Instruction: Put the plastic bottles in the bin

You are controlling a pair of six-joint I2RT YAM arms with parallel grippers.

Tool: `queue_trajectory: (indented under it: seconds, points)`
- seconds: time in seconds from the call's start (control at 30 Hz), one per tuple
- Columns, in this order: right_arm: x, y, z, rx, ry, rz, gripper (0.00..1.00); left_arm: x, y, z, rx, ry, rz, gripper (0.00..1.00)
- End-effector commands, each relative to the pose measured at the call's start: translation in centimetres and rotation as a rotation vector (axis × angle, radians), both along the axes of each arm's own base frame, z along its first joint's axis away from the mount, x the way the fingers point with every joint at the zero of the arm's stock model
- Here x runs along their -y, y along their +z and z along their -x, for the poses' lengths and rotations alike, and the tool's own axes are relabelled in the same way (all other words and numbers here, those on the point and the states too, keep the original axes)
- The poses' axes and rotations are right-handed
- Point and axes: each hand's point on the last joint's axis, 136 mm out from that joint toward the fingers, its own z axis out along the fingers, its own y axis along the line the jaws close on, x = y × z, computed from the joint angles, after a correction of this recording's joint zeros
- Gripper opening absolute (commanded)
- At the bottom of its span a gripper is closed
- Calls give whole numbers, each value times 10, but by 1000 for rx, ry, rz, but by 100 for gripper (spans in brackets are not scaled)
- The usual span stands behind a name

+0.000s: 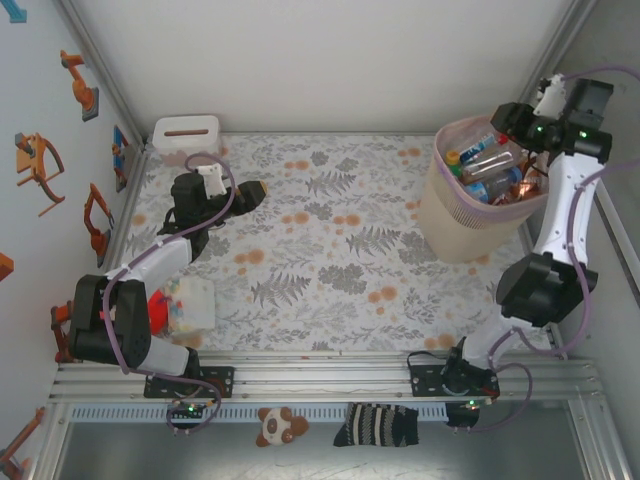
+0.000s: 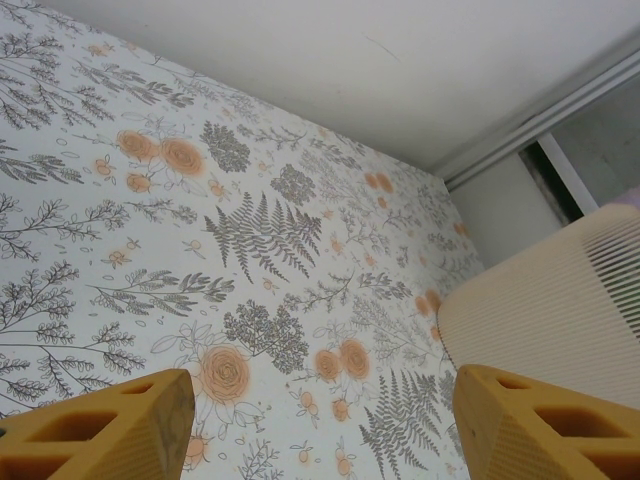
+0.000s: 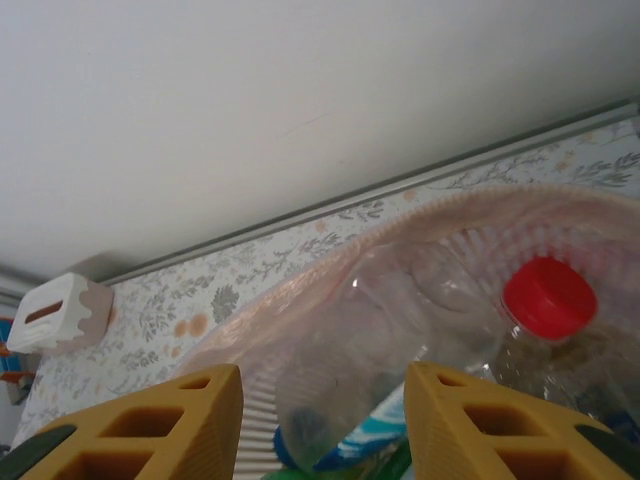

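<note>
Plastic bottles (image 1: 488,165) heaped inside bin (image 1: 450,225) at far right of floral tabletop (image 1: 330,250), right fingers (image 3: 140,425) spread wide, empty, above bin rim, left fingers (image 2: 100,425) wide apart, empty, over tabletop, tissue box (image 1: 186,135) in far left corner.

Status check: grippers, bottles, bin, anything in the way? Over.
Left gripper open, empty, over the mat. Right gripper open at the bin mouth. Plastic bottles piled inside it. Tissue box in far corner, not obstructing.
</note>
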Motion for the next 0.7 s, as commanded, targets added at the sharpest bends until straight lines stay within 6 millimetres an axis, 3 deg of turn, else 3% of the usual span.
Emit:
queue_trajectory:
  seconds: [0.0,0.3,0.47,0.67]
  points:
    - [1,32,30,77,-62,41,46,0,16,-2,47,-9,2,68]
    - [-2,18,114,34,-180,172,53,-7,7,4,39,-15,-95,69]
    - [-7,-9,163,-28,-235,206,62,-15,0,7,29,-7,-149,70]
    - [-11,-49,208,-134,-271,247,81,-30,-5,16,18,30,-238,72]
